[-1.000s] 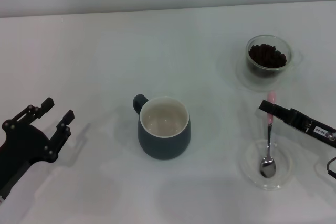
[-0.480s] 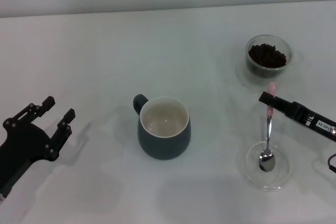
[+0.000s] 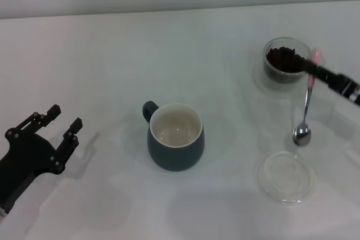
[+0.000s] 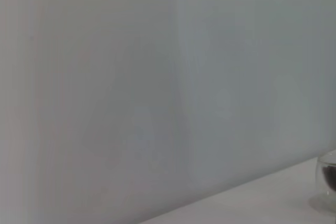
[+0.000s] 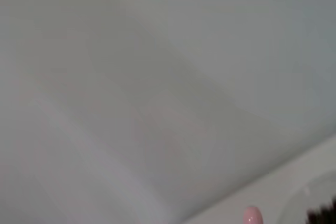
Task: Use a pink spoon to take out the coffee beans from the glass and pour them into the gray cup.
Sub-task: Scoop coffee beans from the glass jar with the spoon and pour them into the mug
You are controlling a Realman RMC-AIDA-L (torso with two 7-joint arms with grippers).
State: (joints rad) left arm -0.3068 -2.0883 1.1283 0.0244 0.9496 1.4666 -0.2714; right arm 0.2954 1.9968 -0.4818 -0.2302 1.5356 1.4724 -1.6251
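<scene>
Right gripper (image 3: 313, 67) closed on the pale upper handle of the pink spoon (image 3: 305, 111), which hangs from it clear of the table; the spoon's long axis runs from the claw down toward the robot, nearly vertical in the head view, with the empty metal bowl at the low end. The glass (image 3: 287, 60) stands just beside the claw, on its inner side and slightly beyond it, so that the claw's tip overlaps the glass rim in the head view; whether they touch cannot be told. The coffee beans (image 3: 286, 60) fill the lower part of the glass. Because the spoon bowl hangs on the robot's side of the claw while the glass lies level with the claw itself, the coming scoop appears to turn on carrying the bowl up and over the rim. The gray cup (image 3: 175, 136), holding no beans, sits well apart from the claw toward the robot's left. A shallow clear dish (image 3: 284, 176), bare of contents, lies below the spoon bowl, nearer the robot. The left gripper (image 3: 55, 121) rests parked at the far left with its fingers spread and holding nothing; the right arm is plainly the nearer to both glass and spoon. The right wrist view shows only the pink handle tip and a sliver of beans.
</scene>
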